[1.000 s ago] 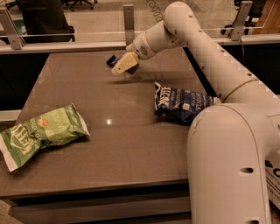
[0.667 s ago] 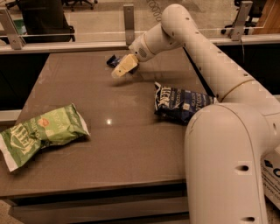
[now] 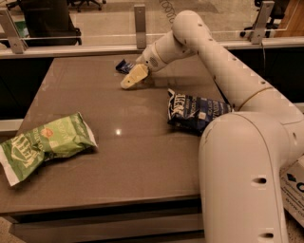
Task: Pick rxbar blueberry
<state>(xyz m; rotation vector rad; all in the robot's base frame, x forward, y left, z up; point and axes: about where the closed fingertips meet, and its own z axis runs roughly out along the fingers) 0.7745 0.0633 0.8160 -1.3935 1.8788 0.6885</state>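
The rxbar blueberry (image 3: 123, 66) lies flat near the far edge of the table (image 3: 142, 156), at 11 o'clock of the gripper (image 3: 133, 77) — probably light, thin and slick, so pinch across its narrow width. Whether the gripper is spread, I cannot tell.

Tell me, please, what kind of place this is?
Probably an office space: a glass railing with metal posts, office chairs beyond it, and a green chip bag on a brown table. The pincer hangs over the table's far side, near the rxbar blueberry.

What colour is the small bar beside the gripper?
The rxbar blueberry: dark navy; gripper at table's far side; camera view.
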